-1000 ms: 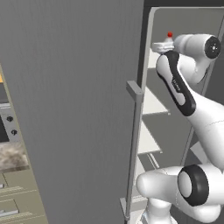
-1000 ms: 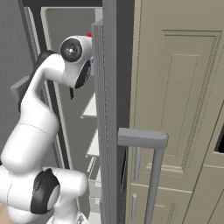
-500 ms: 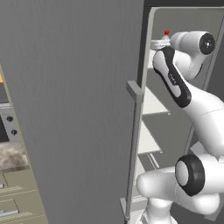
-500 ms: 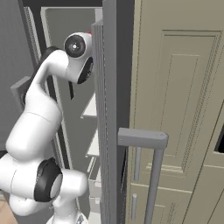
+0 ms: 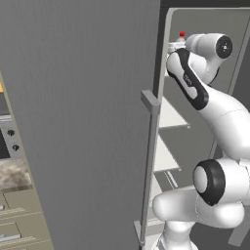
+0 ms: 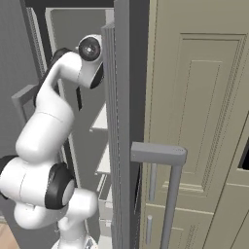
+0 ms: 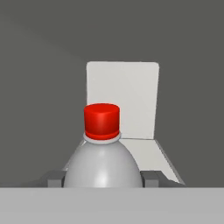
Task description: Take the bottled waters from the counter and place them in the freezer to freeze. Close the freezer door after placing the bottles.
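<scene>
In the hand view a translucent-white bottled water with a red cap stands upright between my dark fingertips, and my gripper is shut on its body. From the left base view the arm reaches high into the open freezer, with the gripper just below the red cap of the bottle. The freezer door stands wide open on the left, its bar handle toward me. A strip of the counter shows at the far left.
White shelves run down the freezer below the hand, and a white shelf lies just beyond the bottle. In the right base view a grey door edge with a bar handle stands close to the arm, with beige panelled cabinets behind it.
The arm's lower joints have swung round, and the hand with the bottle has edged slightly further into the top of the freezer. The grip is unchanged.
</scene>
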